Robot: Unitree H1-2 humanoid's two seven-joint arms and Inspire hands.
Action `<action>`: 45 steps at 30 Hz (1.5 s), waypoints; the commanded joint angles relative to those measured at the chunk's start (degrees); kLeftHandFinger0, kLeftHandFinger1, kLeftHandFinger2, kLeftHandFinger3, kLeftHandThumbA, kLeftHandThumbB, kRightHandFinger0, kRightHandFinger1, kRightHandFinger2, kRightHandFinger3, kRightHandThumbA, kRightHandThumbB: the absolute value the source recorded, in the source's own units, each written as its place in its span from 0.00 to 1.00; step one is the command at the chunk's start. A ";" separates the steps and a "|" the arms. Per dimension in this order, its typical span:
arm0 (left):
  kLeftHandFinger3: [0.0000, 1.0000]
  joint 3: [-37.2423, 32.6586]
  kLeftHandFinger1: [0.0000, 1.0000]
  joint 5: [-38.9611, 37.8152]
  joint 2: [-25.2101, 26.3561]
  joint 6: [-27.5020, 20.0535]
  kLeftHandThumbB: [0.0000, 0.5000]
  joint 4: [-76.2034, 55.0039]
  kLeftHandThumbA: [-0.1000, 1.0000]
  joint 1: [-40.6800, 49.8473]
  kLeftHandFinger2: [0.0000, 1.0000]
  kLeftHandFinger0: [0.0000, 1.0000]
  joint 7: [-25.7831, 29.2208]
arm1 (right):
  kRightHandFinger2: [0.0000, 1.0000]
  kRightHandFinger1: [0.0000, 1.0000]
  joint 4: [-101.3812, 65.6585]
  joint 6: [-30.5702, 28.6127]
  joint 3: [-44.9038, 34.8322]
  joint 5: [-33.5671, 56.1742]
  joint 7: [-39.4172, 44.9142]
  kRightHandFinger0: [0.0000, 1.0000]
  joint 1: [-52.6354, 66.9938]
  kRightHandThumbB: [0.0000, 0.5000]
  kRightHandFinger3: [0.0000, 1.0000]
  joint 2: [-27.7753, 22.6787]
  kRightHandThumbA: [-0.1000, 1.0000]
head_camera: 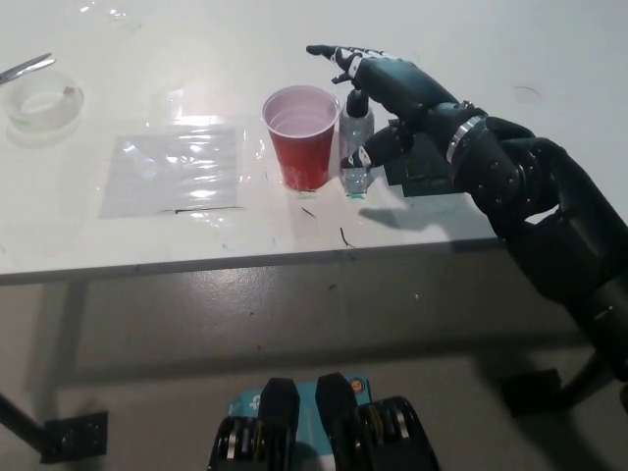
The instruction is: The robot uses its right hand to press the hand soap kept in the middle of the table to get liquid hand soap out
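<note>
- Right hand (397, 93): black, entering from the lower right on a black arm; it hovers over the soap bottle with the fingers (339, 53) spread apart and stretched toward the upper left, clamped on nothing.
- Soap bottle (354, 157): a clear pump bottle standing upright near the middle of the white table (294, 29), directly beneath the fingers. Its black pump head (357, 98) lies just under the base of the fingers; whether the hand touches it cannot be told from this view.
- Thumb (381, 145): curled downward on the bottle's right side, close beside the clear body; contact cannot be confirmed.
- Red cup (301, 135): upright, mouth open, just to the left of the fingertips and immediately beside the bottle; its pale interior is visible.
- Dark square pad (432, 177): flat on the table under the palm and wrist, largely covered by the hand.
- Clear plastic sheet (175, 169): flat on the table, well to the left of the fingers, beyond the cup.
- Tape roll (39, 103): translucent ring near the far left edge, well apart from the hand, with a metal utensil (26, 67) just above it.
- Left hand: not visible in this view.
</note>
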 commanded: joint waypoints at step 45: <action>0.95 -0.39 0.77 0.70 2.76 -2.39 0.22 -2.35 0.96 -0.31 0.78 0.68 0.30 | 1.00 1.00 1.80 -4.40 4.07 -12.73 0.46 1.00 3.39 0.98 1.00 -0.61 1.00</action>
